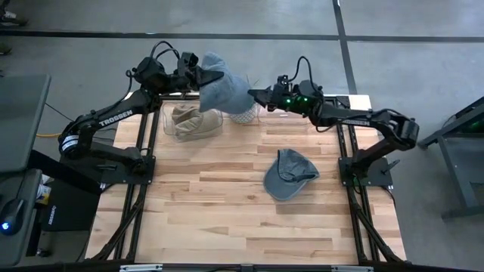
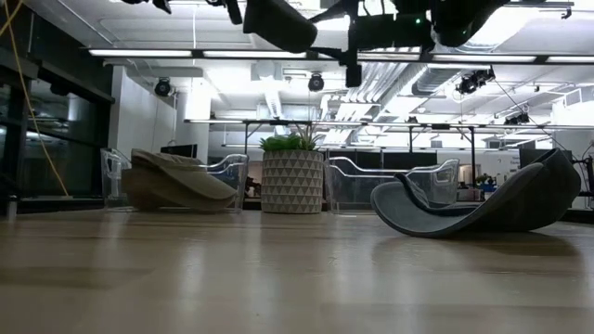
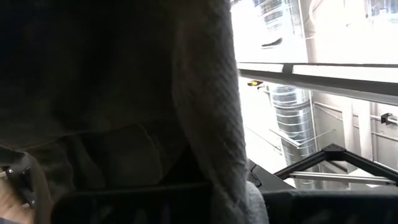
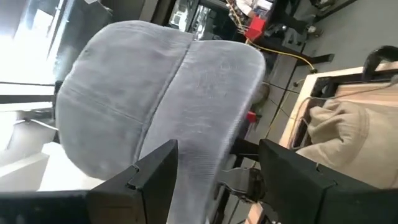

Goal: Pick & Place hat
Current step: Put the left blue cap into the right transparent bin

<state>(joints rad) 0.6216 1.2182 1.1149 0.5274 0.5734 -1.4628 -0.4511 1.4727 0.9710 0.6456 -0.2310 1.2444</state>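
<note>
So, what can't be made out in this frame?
- Left hand: fingers buried under the light grey hat in the high view.
- Right hand, open: contact with that hat unclear; high view too small.
- Plant pot: mostly covered by the hat from above.
</note>
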